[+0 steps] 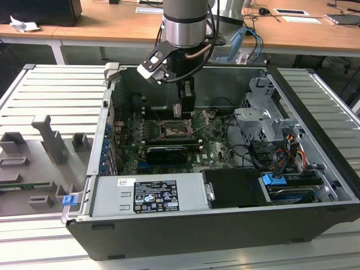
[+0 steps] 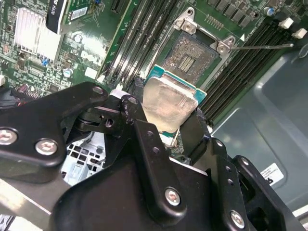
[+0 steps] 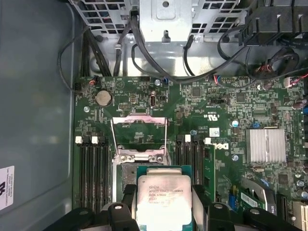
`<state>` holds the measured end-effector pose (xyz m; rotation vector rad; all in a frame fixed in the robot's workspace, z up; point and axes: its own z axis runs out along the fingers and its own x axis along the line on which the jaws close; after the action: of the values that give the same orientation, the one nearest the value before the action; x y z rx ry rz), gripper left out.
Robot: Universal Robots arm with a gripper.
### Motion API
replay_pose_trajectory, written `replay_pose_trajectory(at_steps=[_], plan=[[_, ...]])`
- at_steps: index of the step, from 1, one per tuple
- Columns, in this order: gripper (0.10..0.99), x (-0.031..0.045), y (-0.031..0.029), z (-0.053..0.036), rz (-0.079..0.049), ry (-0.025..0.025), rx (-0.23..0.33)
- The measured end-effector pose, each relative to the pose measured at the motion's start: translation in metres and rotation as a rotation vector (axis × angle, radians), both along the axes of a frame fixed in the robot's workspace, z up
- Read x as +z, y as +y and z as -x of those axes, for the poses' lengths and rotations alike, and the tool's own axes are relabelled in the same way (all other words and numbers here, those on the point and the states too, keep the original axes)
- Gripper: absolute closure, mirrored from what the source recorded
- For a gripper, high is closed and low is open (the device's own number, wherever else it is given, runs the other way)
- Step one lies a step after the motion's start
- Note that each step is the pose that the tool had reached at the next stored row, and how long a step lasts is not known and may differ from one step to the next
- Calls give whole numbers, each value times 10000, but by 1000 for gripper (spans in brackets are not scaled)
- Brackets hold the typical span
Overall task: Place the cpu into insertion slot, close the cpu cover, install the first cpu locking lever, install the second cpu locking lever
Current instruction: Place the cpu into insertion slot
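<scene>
The claw [image 1: 187, 108] is hanging inside the open computer case [image 1: 185, 228], which is lying on the ribbed metal surface [image 1: 50, 90]. Its black fingers [image 2: 144, 139] are set wide and are pinching the cpu [image 2: 168, 101] by two opposite edges, with the silvery face showing in both wrist views. The cpu is hovering over the green motherboard [image 3: 226, 110], just beside the insertion slot [image 2: 190, 57], and is overlapping one edge of it in the first wrist view. It seems to be clear of the slot, though the angle is making that hard to judge. The slot is lying bare near the middle of the board, between banks of black memory slots [image 3: 94, 168]. The cpu cover [image 3: 139, 118] is standing raised at the slot's edge away from the cpu. A thin locking lever [image 2: 262, 46] is sticking out free beside the slot.
</scene>
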<state>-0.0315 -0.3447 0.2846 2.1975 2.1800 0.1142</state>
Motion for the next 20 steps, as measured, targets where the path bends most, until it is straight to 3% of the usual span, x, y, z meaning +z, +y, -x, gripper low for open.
replay_pose_trajectory(at_steps=[8,13,14,15,20], plan=[[541,-81,0,0,1,0,1],[541,-210,0,8,1,0,0],[541,-311,1,21,1,0,1],[541,-362,17,31,1,1,0],[541,-396,45,58,0,0,1]])
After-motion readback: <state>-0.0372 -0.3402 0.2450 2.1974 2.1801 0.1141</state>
